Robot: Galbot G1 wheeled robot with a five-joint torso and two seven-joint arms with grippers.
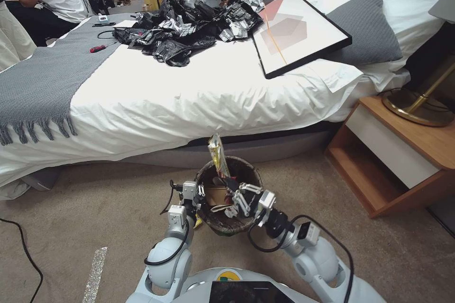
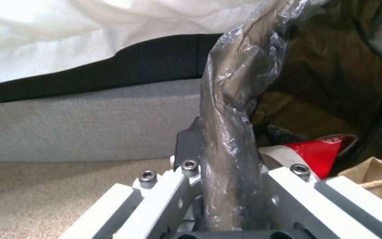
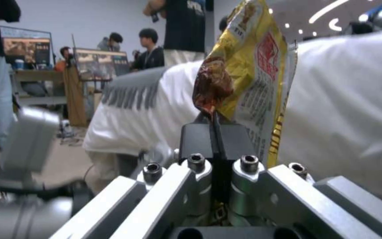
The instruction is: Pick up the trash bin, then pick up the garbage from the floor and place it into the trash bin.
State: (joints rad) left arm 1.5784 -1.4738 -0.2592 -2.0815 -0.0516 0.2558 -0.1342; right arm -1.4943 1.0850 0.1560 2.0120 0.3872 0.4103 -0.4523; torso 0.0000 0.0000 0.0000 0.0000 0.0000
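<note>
Nearest to us, at the bottom of the head view, our own white torso and both arms reach forward over the carpet toward the trash bin (image 1: 227,218), which is in front of us, just short of the bed (image 1: 199,90). Our left claw (image 1: 196,197) is pinching the bin's near-left rim; in the left wrist view its fingers (image 2: 186,146) are pressed onto the dark translucent bag (image 2: 230,132) folded over that rim. Inside the bin we see a red-and-white paper cup (image 2: 319,152) and a brown paper bag (image 2: 372,176).

Our right claw (image 1: 232,184) sits over the bin's opening, its black fingers (image 3: 197,139) pressed together on the lower edge of a yellow snack wrapper (image 3: 248,76). The wrapper (image 1: 218,154) stands upright above the bin's far rim, its top reaching up against the bed's side.

On the bed lie a heap of black plastic bags (image 1: 185,28), a framed picture (image 1: 294,23), a grey pillow (image 1: 367,28), a grey throw (image 1: 47,75) and a red-handled screwdriver (image 1: 100,48). To our right stands a wooden nightstand (image 1: 403,151) with a brass lamp base (image 1: 417,106) on it. A black cable (image 1: 23,251) runs across the carpet at our left.
</note>
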